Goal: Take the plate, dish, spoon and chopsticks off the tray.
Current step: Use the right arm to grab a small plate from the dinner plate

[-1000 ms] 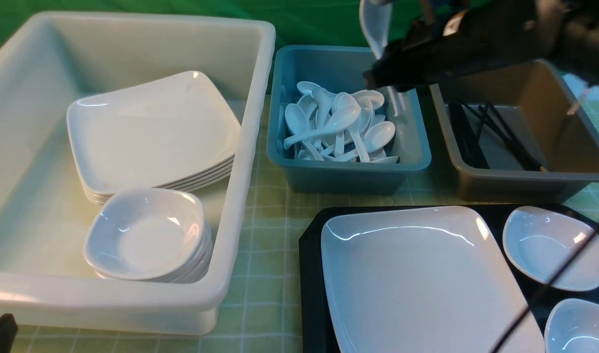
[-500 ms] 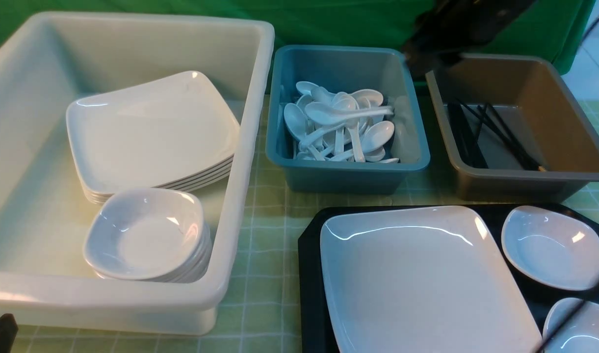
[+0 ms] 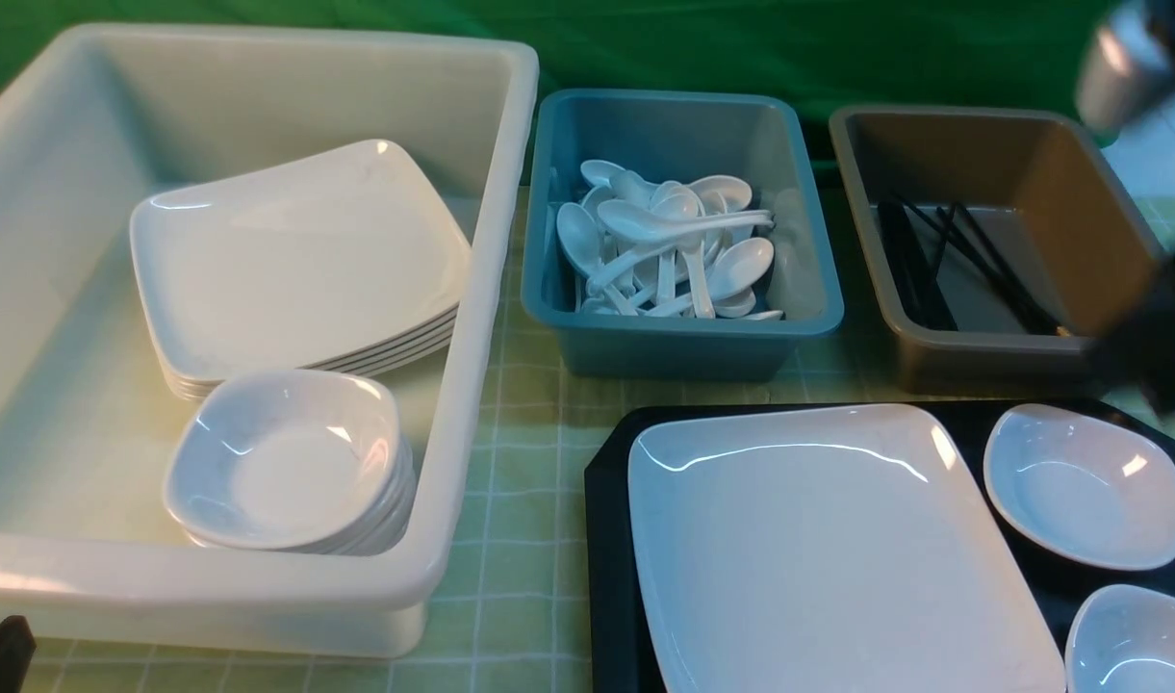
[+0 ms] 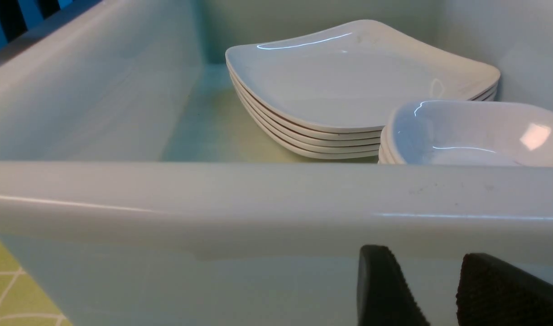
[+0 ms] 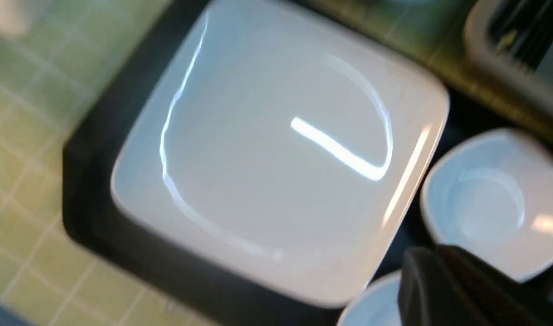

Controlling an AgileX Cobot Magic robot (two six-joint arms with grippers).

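Plate (image 3: 837, 549) and dishes (image 3: 1083, 486) sit on the tray (image 3: 608, 539); the right tool (image 5: 457, 285) (gripper shut) must next take a rim.

Your left gripper (image 4: 428, 271): two matte black fingers (image 4: 385, 290), one smooth, the other finely textured. Your right gripper (image 5: 457, 285): black, ribbed, blurred. Your right arm (image 3: 1160, 346): black housing, silver-grey section at the far end.

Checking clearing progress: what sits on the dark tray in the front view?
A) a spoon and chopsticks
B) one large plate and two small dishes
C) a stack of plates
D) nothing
B: the plate, a far dish and a near dish lie on the tray.
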